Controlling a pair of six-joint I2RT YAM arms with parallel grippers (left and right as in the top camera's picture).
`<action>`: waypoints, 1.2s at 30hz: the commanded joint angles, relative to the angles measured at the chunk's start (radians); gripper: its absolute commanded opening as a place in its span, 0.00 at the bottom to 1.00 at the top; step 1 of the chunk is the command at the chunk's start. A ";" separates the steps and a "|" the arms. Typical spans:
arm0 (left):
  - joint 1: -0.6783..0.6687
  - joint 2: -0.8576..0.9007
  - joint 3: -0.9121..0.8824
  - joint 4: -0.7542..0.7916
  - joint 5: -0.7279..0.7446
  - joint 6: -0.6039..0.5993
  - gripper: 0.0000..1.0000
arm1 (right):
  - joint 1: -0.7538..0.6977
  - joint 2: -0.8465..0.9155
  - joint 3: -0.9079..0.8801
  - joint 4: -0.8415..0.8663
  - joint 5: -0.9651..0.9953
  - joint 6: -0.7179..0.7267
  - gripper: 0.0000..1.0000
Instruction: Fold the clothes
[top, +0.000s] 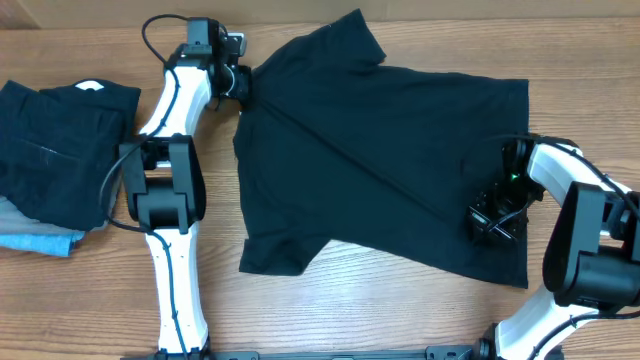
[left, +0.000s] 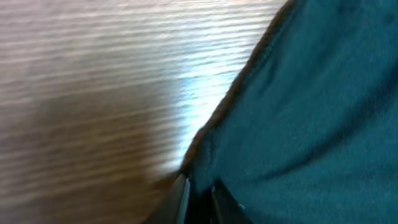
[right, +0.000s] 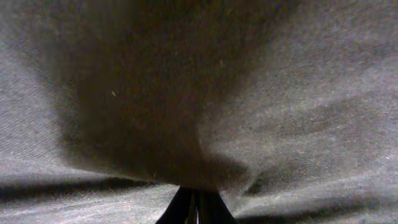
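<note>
Black T-shirt (top: 380, 150) lies spread; left gripper (top: 243, 85) is opening at its far-left edge, right gripper (top: 497, 217) clamps near-right fabric. A thin edge bite may slip on lifting.

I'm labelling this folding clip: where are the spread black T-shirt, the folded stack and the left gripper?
black T-shirt (top: 390, 165), overhead view, middle of its body.
folded stack (top: 55, 150), overhead view, top black garment.
left gripper (top: 243, 85), overhead view, between its fingertips.

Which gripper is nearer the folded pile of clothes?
Left. The left gripper is at the edge of the shirt facing the pile; the right gripper is on the shirt's far side.
</note>
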 joint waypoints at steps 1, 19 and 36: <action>0.071 0.093 -0.062 -0.103 -0.162 -0.064 0.19 | -0.001 0.022 -0.018 0.090 0.049 -0.016 0.04; 0.033 -0.274 -0.018 -0.442 -0.056 -0.142 1.00 | -0.001 0.021 0.313 -0.004 -0.333 -0.275 0.89; -0.254 -0.273 -0.431 -0.668 -0.031 -0.219 0.04 | -0.001 0.183 0.312 0.616 -0.200 -0.405 0.67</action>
